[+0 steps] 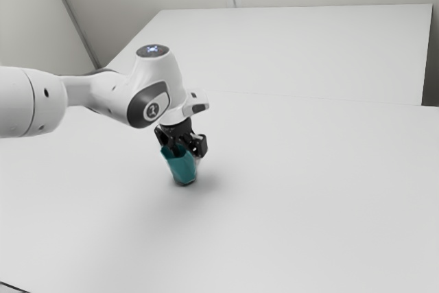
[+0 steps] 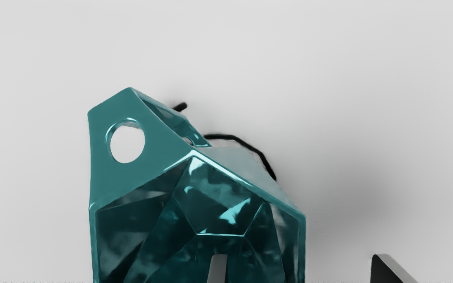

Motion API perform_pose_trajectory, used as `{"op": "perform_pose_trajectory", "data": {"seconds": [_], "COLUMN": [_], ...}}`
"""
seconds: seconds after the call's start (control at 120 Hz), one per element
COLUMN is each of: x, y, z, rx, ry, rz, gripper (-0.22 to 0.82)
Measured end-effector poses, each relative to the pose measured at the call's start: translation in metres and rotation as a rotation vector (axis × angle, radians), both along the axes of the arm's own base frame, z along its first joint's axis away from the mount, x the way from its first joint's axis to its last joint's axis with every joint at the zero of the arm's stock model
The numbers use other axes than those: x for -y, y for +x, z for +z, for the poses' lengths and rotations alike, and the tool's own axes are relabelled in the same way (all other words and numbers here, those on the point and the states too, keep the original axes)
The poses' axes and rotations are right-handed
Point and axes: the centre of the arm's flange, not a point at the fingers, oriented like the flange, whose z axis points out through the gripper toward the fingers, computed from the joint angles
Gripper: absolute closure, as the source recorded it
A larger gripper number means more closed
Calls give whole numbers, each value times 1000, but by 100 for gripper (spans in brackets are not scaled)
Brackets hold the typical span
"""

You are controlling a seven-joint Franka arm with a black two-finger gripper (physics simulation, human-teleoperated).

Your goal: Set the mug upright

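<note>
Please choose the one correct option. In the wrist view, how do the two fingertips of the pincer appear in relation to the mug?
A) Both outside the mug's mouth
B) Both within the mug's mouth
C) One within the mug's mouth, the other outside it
C: at the pincer, one fingertip appears against the inner walls of the mug, the other beyond its rim, against the pale table.

White table (image 1: 309,197) beneath teal mug (image 1: 182,169)
</note>
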Motion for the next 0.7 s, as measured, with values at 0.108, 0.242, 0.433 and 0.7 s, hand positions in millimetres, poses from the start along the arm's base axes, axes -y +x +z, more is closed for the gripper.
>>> {"op": "perform_pose_trajectory", "data": {"seconds": [0.108, 0.242, 0.433, 0.7], "x": [6, 15, 26, 21], "y": [-4, -6, 5, 22], "z": [28, 62, 109, 200], "rx": [34, 61, 78, 112], "ry": [6, 13, -12, -51], "rz": [-8, -21, -20, 22], "gripper": [15, 8, 3, 1]}}
